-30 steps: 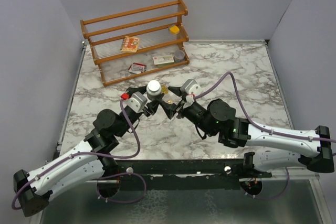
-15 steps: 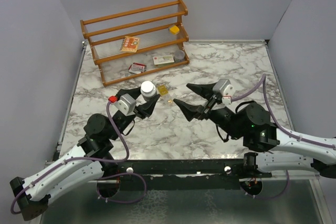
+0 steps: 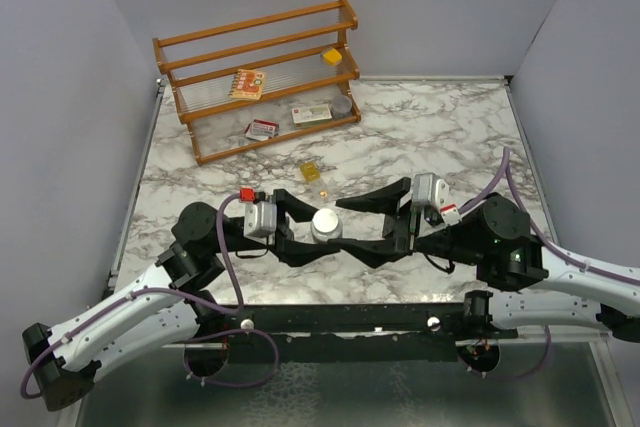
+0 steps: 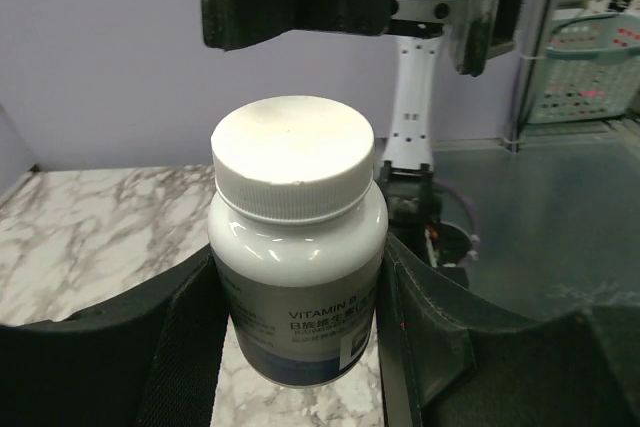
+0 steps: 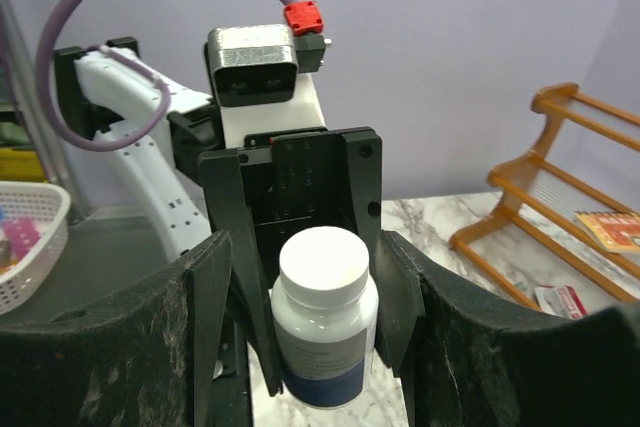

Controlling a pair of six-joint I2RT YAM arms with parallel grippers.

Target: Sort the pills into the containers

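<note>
A wooden rack (image 3: 255,82) stood well beyond the bottle, to its left, at the far edge of the marble tabletop (image 3: 440,127). It carried an orange spiral notebook (image 3: 248,83), 2 flat boxes (image 3: 262,129), a grey tin (image 3: 343,104) and a yellow cube (image 3: 332,56). Their printing was too small to read.

The left end effector (image 4: 297,347) pinched the bottle (image 4: 295,237) by its grey lower body and held it upright, with 1 finger pressed on each side. The bottle's ribbed white cap sat closed. On its dark label the word "VITAMIN" could be read above a line of characters too fine to make out.

A small yellow see-through object lay on the tabletop just beyond the bottle, toward the rack.

The right end effector (image 5: 310,347) faced the left one with its fingers spread wide. Its 2 fingers flanked the bottle outside the left fingers and were not touching the bottle.
</note>
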